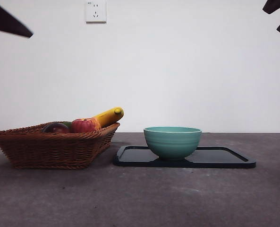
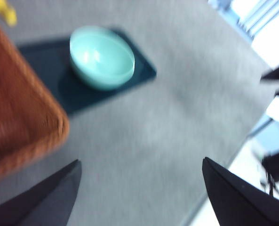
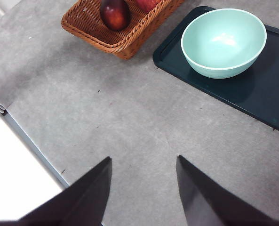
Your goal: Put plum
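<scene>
We see the plum [image 1: 55, 127] lying in the wicker basket [image 1: 55, 149], next to a red apple [image 1: 84, 125], a banana [image 1: 109, 116] and a bit of green fruit [image 1: 67, 124] between them. Beside the basket a dark tray [image 1: 224, 158] carries a green bowl [image 1: 172, 141] with nothing in it. Our left gripper [image 2: 139, 188] and right gripper [image 3: 144, 188] both hang high above the table [image 1: 140, 198], jaws spread and holding nothing.

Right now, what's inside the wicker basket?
In the basket: the plum, a red apple, a yellow banana poking over the rim, and a sliver of green fruit. The basket wall hides anything lower down.
</scene>
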Controlling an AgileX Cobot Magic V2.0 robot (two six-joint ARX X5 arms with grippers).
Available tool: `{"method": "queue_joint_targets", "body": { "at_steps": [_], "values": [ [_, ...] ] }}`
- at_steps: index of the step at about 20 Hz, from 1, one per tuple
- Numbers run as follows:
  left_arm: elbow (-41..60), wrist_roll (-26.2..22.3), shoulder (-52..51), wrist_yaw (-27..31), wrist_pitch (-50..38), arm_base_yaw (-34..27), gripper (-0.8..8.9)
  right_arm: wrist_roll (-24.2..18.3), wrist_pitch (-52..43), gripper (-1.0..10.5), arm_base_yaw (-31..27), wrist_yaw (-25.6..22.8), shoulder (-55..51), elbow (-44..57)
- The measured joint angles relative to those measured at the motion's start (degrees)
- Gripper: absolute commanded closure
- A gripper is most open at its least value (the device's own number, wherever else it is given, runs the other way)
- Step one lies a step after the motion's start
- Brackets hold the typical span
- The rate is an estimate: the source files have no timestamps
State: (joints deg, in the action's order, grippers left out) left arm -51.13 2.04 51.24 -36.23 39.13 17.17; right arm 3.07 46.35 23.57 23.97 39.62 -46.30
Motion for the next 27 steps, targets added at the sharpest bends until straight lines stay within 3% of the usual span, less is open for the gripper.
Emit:
{"method": "queue_joint_targets", "body": {
  "at_steps": [4, 12, 17, 21, 27],
  "values": [
    [0.0, -3.0, 0.0, -0.1, 4.2, 0.0, 4.09, 0.4, 0.0, 7.3, 0.0, 0.0, 0.0, 0.0],
    [0.0, -3.7, 0.0, -0.1, 4.0, 0.0, 4.09, 1.5, -0.2, 7.3, 0.0, -0.5, 0.0, 0.0],
    [0.0, -3.9, 0.0, -0.1, 4.0, 0.0, 4.09, 10.0, -6.1, 6.9, -0.2, -8.8, 1.4, -0.1],
    [0.0, -4.1, 0.0, -0.1, 3.9, 0.0, 4.09, 13.7, -8.3, 6.2, -3.2, -10.4, 11.0, -4.3],
    [0.0, -4.1, 0.0, -0.1, 4.0, 0.0, 4.09, 12.4, -9.9, 6.2, -7.4, -10.3, 31.3, -16.6]
  ]
}}
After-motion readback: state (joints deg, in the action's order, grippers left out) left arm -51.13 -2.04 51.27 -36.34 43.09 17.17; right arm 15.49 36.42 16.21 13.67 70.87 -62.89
